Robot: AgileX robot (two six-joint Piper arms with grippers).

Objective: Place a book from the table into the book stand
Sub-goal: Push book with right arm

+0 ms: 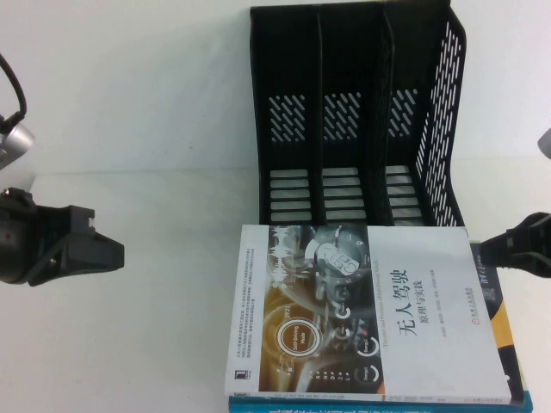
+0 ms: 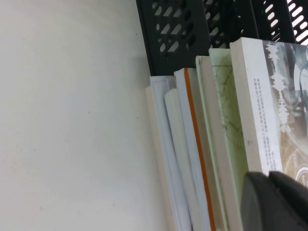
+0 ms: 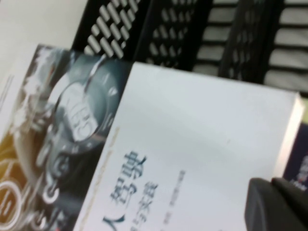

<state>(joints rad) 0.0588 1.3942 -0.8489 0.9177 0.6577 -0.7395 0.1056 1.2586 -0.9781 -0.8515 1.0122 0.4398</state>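
Left arm idling, right arm moving beside the stack, fingers closed on nothing.

The left gripper is hovering over the white tabletop at 9 o'clock, fingers shut and empty. The book is lying flat on top of a pile of books at 6 o'clock, touching the foot of the 3-slot book stand at 12 o'clock. The right gripper is moving at 3 o'clock by the book's edge, fingers shut, holding nothing.

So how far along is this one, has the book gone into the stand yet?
Nothing is done: the book lies flat atop the pile on the table, and the book stand is empty. Left gripper and right gripper, both shut, flank the book. Grasping, lifting and slotting remain.
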